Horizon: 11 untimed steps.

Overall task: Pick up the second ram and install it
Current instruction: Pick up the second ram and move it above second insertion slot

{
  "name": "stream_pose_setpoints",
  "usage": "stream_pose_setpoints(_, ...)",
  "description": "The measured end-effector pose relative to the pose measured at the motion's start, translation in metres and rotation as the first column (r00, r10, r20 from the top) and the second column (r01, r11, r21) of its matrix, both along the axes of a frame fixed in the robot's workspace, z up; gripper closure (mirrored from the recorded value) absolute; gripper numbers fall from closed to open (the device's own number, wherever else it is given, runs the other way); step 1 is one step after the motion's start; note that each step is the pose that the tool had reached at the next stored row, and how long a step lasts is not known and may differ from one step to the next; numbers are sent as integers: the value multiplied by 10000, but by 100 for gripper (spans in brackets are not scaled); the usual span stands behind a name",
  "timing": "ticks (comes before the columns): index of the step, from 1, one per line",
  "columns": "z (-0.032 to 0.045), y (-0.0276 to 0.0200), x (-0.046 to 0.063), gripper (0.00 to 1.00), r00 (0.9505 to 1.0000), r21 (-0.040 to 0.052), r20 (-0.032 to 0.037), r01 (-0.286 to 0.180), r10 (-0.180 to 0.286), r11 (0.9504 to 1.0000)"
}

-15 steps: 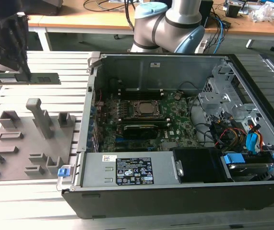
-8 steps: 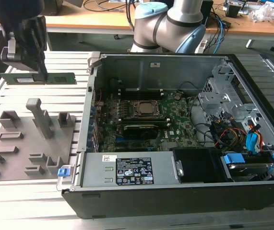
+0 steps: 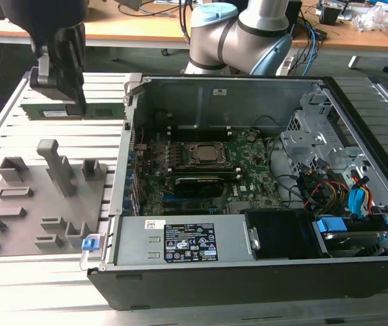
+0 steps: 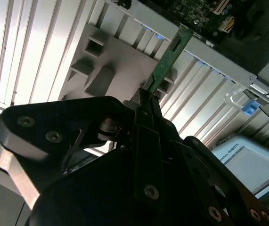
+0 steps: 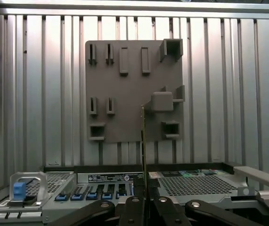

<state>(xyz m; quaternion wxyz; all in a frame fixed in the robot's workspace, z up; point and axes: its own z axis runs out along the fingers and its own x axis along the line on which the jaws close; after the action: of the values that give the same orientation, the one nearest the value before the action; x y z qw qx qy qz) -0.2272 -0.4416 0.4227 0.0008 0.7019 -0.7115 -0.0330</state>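
The second ram (image 3: 102, 109), one long thin green stick, is clamped near its middle in the black gripper (image 3: 76, 106), whose jaws are closed narrowly on its two flat faces. In the exterior view it lies level, lengthwise, over the ribbed metal table (image 3: 17, 285), at the far side of the table on the exterior view's left, and one end reaches nearly to the side wall of the one open computer case (image 3: 248, 278). Whether the stick touches the table I cannot tell.

In the second wrist view the ram (image 4: 169, 56) juts out from between the gripper (image 4: 146, 98) fingers towards the case edge. In the first wrist view it is seen edge-on as a thin dark line (image 5: 143, 141) rising from the gripper (image 5: 143, 203).

One grey fixture plate (image 3: 41, 204) with several raised holders and slots lies on the table, nearer the camera than the ram in the exterior view. It also shows in both wrist views (image 4: 120, 66) (image 5: 125, 89).

Inside the case are one green motherboard (image 3: 248, 166), one CPU socket (image 3: 204, 155) with a metal frame, one black oblong card (image 3: 197, 183) just in front of it, and one silver power supply (image 3: 187, 241) bearing a label. One blue latch (image 3: 92, 242) sits at the case's front corner beside the plate.
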Motion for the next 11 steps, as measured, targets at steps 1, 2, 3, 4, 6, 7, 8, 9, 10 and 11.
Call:
stream_pose_setpoints(1,0,1,62,86,10000,-1,-2,2,-2,10000)
stream_pose_setpoints(2,0,1,98,86,10000,0,-3,2,-2,10000)
stream_pose_setpoints(3,0,1,119,86,10000,-1,-4,1,-1,10000)
stream_pose_setpoints(4,1,1,144,86,10000,-1,-4,1,-1,10000)
stream_pose_setpoints(6,0,1,218,86,10000,0,-4,2,-2,10000)
stream_pose_setpoints(7,0,1,264,86,10000,0,-5,2,-2,10000)
stream_pose_setpoints(8,0,1,321,86,10000,0,-6,1,-1,10000)
stream_pose_setpoints(9,0,1,370,86,10000,-1,-7,1,-1,10000)
stream_pose_setpoints(10,0,1,423,86,10000,-1,-7,2,-2,10000)
stream_pose_setpoints(11,0,1,452,86,10000,-1,-8,2,-2,10000)
